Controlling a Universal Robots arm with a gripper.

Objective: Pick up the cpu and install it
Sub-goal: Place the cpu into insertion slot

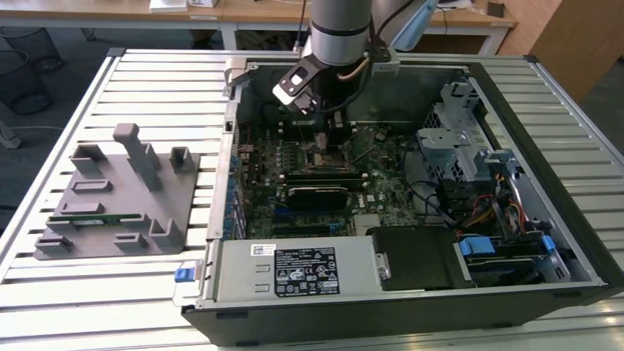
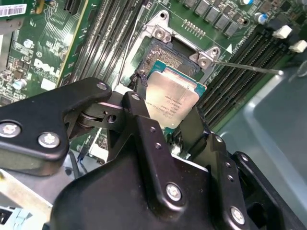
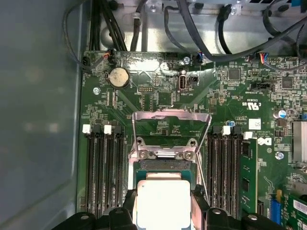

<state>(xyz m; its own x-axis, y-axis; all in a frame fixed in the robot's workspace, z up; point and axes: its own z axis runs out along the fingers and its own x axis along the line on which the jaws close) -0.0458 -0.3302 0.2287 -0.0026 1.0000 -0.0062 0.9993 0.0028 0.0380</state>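
The cpu [image 2: 173,95], a flat square chip with a silver top plate, sits between the two black fingers of my gripper [image 2: 168,108], which is shut on its opposite edges. It hangs right over the open socket [image 2: 160,52] on the green motherboard, slightly tilted; I cannot tell whether it touches the socket. In the first wrist view the cpu [image 3: 163,199] glares white just before the socket [image 3: 165,165], whose metal load frame [image 3: 171,115] is swung open. In the exterior view the gripper [image 1: 329,142] reaches down into the open computer case [image 1: 546,219].
Memory slots [image 3: 103,167] flank the socket on both sides, and a thin lever wire [image 2: 244,67] sticks out beside it. Cables [image 3: 225,28] run along the case wall. A grey plastic tray [image 1: 117,197] holding a green memory stick [image 1: 93,217] stands on the slatted table at the exterior view's left.
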